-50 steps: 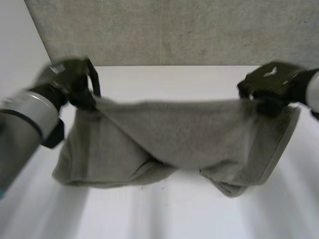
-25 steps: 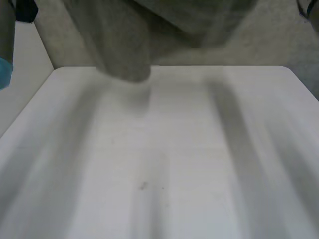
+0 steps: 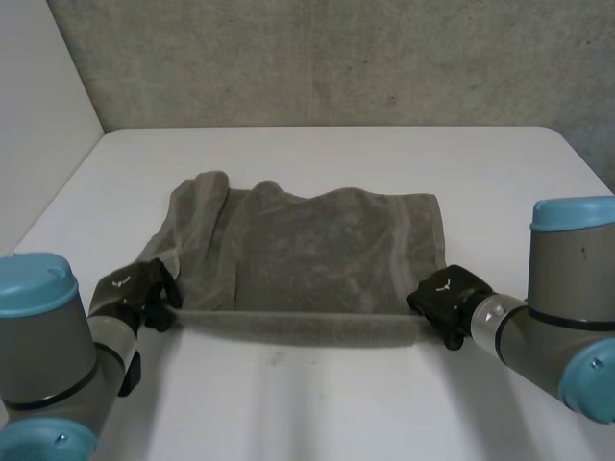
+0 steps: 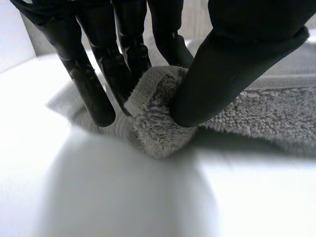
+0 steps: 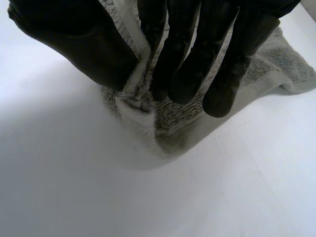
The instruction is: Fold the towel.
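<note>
Currently in hand: laying-out is still under way; the towel (image 3: 317, 250) is still rumpled, and both hands are swinging it down toward the near side.
Left robot hand (image 3: 130, 288): thumb and fingers pinching the towel's near left corner.
Right robot hand (image 3: 447, 296): pinching the near right corner likewise.
Towel's place: mid worktop (image 3: 336, 403), rumpled along its far left side.
Next move: probably draw both near corners evenly toward the near side and lay the towel flat.
Count: one towel, two robot hands.

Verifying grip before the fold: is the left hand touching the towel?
Touching. The left wrist view shows the left hand pinching a corner of the towel between thumb and fingers.
</note>
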`<state>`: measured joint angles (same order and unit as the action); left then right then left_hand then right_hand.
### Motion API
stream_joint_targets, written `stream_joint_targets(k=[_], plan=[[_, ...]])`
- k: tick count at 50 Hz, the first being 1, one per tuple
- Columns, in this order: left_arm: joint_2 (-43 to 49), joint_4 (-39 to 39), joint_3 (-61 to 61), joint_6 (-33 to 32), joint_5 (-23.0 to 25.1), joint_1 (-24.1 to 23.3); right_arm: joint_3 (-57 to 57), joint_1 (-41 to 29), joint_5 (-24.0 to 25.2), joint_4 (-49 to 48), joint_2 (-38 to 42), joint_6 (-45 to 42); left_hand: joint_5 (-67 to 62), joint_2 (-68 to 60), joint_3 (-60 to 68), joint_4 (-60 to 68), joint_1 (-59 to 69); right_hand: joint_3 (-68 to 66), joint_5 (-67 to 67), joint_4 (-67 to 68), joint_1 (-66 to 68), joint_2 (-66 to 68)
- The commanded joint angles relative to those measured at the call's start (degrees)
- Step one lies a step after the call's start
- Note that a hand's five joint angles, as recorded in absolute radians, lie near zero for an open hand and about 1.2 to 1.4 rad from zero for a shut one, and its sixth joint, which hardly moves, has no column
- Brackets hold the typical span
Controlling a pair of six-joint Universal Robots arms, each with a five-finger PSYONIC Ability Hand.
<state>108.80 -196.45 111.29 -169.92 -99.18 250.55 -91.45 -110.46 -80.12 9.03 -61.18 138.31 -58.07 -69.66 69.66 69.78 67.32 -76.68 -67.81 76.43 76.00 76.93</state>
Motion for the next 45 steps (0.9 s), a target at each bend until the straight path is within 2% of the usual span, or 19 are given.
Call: stream_joint_targets(k=[1,2,3,4,6,9,15,17,18,20,21,23,26,29,31,34,36,42,45], plan=[[-5.06,3.0,2.34,-0.06,0.03,1.26,-2.68,0.69,0.58,-0.24,-6.58,-0.41,0.87,2.47,-2.46,-2.58,-0.12,-3.32,-2.19,3.57,4.0,3.07],[-5.09,3.01,2.35,-0.06,0.04,1.26,-3.29,1.38,1.1,-0.24,-8.06,-0.41,1.0,2.59,-2.58,-2.71,-0.25,-3.32,-2.19,3.57,4.0,3.07],[-7.18,3.01,2.78,-0.23,0.04,1.0,-3.29,1.39,1.1,-0.24,-8.08,-0.41,19.48,21.08,-21.07,-21.2,-18.74,-3.32,-2.19,3.57,4.0,3.07],[-7.2,3.01,2.79,-0.23,0.04,0.99,-3.99,2.43,1.8,-0.24,-9.12,-0.41,19.67,21.26,-21.25,-21.38,-18.92,-3.32,-2.19,3.57,4.0,3.07],[-10.87,2.92,3.31,-0.32,0.04,0.64,-4.79,3.32,2.33,-0.24,-10.1,-0.32,37.6,39.2,-39.19,-39.32,-36.85,-3.32,-2.19,3.57,4.0,3.07],[-13.95,2.66,3.4,-0.32,0.38,0.38,-6.72,4.82,4.09,-0.51,-11.95,-0.32,42.87,44.46,-44.45,-44.58,-42.12,-3.32,-2.19,3.57,4.0,3.07],[-15.11,2.66,2.88,-0.41,6.19,1.34,-10.49,7.71,7.07,-3.4,-13.17,0.38,43.05,44.65,-44.64,-44.77,-42.3,-3.32,-2.19,3.57,4.0,3.07],[-14.85,2.66,2.7,-0.49,12.4,2.48,-11.11,8.51,7.25,-4.29,-13.18,0.38,42.89,44.48,-44.47,-44.6,-42.14,-3.32,-2.19,3.57,4.0,3.07],[-14.85,2.66,2.7,-0.5,12.43,2.49,-11.46,9.29,7.34,-5.07,-13.18,0.38,42.88,44.48,-44.47,-44.6,-42.14,-3.32,-2.19,3.57,4.0,3.07],[-14.23,2.57,2.7,-2.42,18.64,5.2,-11.55,9.82,7.43,-5.51,-13.18,0.47,42.88,44.48,-44.47,-44.6,-42.14,-3.32,-2.19,3.57,4.0,3.07],[-14.23,2.57,2.7,-2.43,18.67,5.21,-11.55,10.44,7.34,-5.69,-13.18,0.56,42.88,44.48,-44.47,-44.6,-42.14,-3.32,-2.19,3.57,4.0,3.07],[-12.13,2.65,2.61,-6.89,23.31,6.87,-11.29,11.14,7.43,-5.69,-13.09,0.73,42.38,43.98,-43.97,-44.1,-41.63,-3.32,-2.19,3.57,4.0,3.07],[-10.71,2.83,2.52,-10.16,24.64,7.41,-10.77,12.46,7.52,-5.96,-12.39,1.69,42.21,43.81,-43.8,-43.93,-41.46,-3.32,-2.19,3.57,4.0,3.07],[-9.31,3.45,2.96,-17.19,25.88,9.34,-10.32,13.78,7.87,-6.66,-12.04,4.93,41.87,43.47,-43.46,-43.59,-41.13,-3.32,-2.19,3.57,4.0,3.07],[-8.87,3.88,4.19,-24.28,26.49,11.53,-10.06,14.22,8.49,-7.01,-11.86,6.62,41.87,43.47,-43.46,-43.59,-41.13,-3.32,-2.19,3.57,4.0,3.07],[-8.69,4.06,4.9,-27.65,27.02,12.24,-9.62,14.75,10.06,-7.01,-11.6,8.46,41.87,43.47,-43.46,-43.59,-41.13,-3.32,-2.19,3.57,4.0,3.07],[-8.52,4.06,5.34,-33.86,29.03,13.03,-9.53,14.92,10.59,-7.01,-11.51,8.73,41.87,43.47,-43.46,-43.59,-41.13,-3.32,-2.19,3.57,4.0,3.07],[-6.76,4.15,4.81,-41.17,34.13,14.61,-9.62,14.92,11.03,-6.92,-10.8,8.47,41.71,43.3,-43.29,-43.42,-40.96,-3.32,-2.19,3.57,4.0,3.07],[-6.06,4.15,4.46,-42.24,34.93,15.06,-9.62,14.92,11.03,-6.84,-10.1,8.29,41.71,43.3,-43.29,-43.42,-40.96,-3.32,-2.19,3.57,4.0,3.07]])
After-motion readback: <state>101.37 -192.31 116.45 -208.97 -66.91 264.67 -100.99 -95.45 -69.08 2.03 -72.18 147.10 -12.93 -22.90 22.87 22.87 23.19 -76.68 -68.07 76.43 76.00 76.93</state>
